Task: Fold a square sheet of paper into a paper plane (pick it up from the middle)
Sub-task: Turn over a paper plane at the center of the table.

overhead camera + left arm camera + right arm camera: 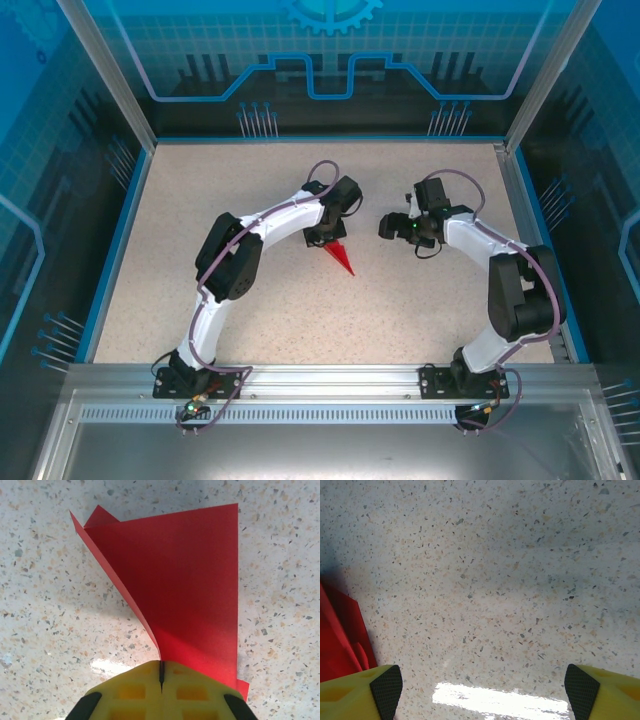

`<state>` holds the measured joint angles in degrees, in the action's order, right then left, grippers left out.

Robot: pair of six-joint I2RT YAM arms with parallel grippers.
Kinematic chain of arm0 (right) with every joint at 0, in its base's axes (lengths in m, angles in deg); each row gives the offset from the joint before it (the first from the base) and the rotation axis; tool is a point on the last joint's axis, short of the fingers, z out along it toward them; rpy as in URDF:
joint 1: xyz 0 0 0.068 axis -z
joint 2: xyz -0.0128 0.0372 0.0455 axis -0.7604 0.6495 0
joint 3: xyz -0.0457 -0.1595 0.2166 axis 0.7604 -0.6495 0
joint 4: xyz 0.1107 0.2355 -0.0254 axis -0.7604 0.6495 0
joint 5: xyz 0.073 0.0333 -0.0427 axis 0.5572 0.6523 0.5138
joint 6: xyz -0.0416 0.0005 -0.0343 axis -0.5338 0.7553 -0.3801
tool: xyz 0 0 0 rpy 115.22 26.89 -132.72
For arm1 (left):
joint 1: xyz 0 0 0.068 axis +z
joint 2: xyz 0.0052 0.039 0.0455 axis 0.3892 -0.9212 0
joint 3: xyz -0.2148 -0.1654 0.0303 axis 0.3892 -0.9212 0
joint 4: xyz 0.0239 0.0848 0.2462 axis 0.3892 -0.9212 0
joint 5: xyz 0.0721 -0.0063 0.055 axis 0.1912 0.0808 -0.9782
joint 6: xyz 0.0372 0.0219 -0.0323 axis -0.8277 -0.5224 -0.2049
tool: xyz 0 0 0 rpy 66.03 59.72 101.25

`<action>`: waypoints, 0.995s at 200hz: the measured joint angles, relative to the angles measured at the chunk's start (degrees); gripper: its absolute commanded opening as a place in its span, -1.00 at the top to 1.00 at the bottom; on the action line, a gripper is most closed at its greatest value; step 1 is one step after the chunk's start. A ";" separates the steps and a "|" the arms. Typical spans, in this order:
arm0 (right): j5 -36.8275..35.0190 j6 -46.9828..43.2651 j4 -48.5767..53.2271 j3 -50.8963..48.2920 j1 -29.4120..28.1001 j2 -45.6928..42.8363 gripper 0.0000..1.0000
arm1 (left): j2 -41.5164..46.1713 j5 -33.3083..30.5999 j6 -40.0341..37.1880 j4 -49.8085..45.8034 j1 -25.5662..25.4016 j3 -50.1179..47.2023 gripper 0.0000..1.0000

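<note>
The square sheet of paper is folded into a narrow red paper plane (342, 260) that lies mid-table, its tip pointing toward the near right. My left gripper (322, 238) sits over its wide end. In the left wrist view the yellow jaws of the left gripper (161, 672) are pressed together, with a raised fold of the red paper plane (190, 580) pinched between them. My right gripper (386, 228) hovers just to the right, open, with bare table between its fingers. The right gripper (483, 695) sees an edge of the paper plane (337, 640) at its left.
The speckled table (200, 200) is bordered by a blue rim (120, 250) and clear panels at the back and sides. A metal rail (320, 385) carrying both arm bases runs along the near edge.
</note>
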<state>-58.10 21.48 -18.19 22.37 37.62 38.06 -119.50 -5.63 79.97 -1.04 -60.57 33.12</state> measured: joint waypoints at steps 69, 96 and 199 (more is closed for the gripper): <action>0.92 0.28 -2.14 -1.01 0.00 0.04 -0.79 | 10.99 0.61 -8.50 2.10 0.02 -0.20 1.00; 1.38 0.63 -2.58 -1.38 -0.02 0.02 -0.79 | 17.27 2.54 -12.57 8.15 0.55 -3.30 1.00; 2.08 2.99 -3.69 -2.21 -7.04 -5.95 -0.61 | 16.17 27.28 -8.15 47.69 6.82 -30.18 1.00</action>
<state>-56.02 24.47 -21.89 20.16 30.58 32.12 -103.32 21.64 71.82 46.65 -53.75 2.93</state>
